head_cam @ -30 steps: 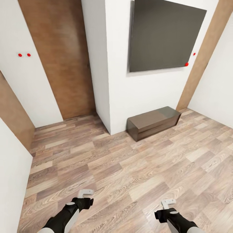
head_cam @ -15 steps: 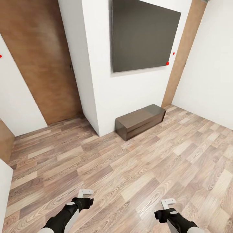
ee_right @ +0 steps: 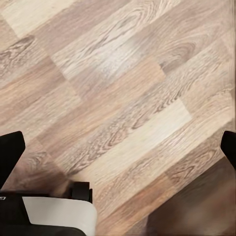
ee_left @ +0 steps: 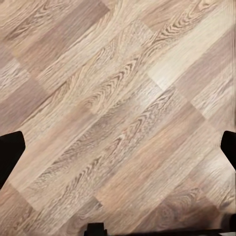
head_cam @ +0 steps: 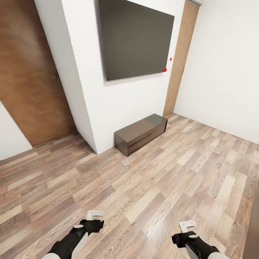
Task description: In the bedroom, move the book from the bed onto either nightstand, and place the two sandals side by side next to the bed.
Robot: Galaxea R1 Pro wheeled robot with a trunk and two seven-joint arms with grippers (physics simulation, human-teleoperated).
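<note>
Floorboards of pale wood (head_cam: 151, 187) run under both my arms, and none of the task's things are in front of me: no book, bed, nightstand or sandals that I can place relative to the jaws. Ahead stands a long low dark bench (head_cam: 141, 133) against the white wall, closed along its front, so I cannot tell what it holds. Above it hangs a dark flat panel (head_cam: 136, 39), and a brown door (head_cam: 28, 82) sits further to the left.

My left gripper (head_cam: 94, 218) and right gripper (head_cam: 187, 228) hang low over the floor, well apart from the bench. In the left wrist view I see a dark fingertip (ee_left: 10, 152) at each edge with bare boards between, so those jaws are spread and hold nothing. The right wrist view shows the same: fingertips (ee_right: 10, 150) wide apart over the floor (ee_right: 123, 108).

Against the picture half a second ago, the bench, panel and door have all slid leftward together, which is my camera turning right; more of the right-hand white wall (head_cam: 226, 72) now shows.
</note>
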